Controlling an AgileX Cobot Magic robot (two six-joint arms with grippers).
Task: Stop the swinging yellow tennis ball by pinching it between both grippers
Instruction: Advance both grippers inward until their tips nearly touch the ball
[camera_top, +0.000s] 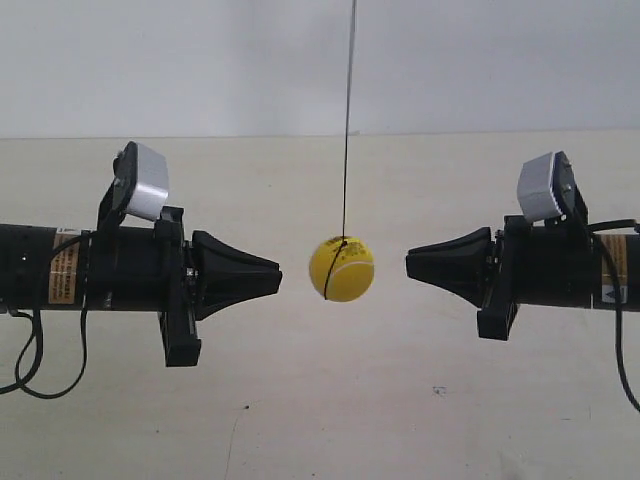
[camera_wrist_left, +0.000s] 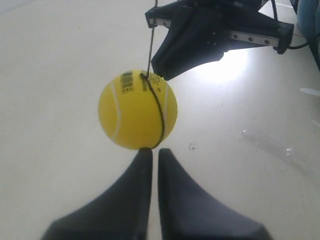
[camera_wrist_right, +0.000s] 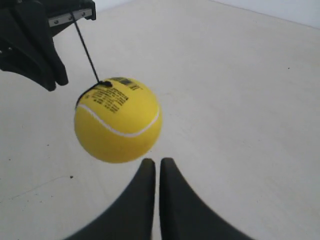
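We see yellow tennis ball (camera_top: 342, 268) hanging on black string (camera_top: 348, 120), tips at its 9 and 3 o'clock, neither touching | left gripper (camera_wrist_left: 151, 151) jaws pressed together | right gripper (camera_wrist_right: 157, 161) jaws pressed together

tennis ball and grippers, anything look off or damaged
Nothing stands out: the yellow tennis ball hangs intact on its string between the left gripper and right gripper, both shut, touching neither. Only small dark specks mark the surface below.

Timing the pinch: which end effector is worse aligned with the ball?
The right end effector: the ball hangs off to one side of its tip; the left end effector faces it nearly centred.
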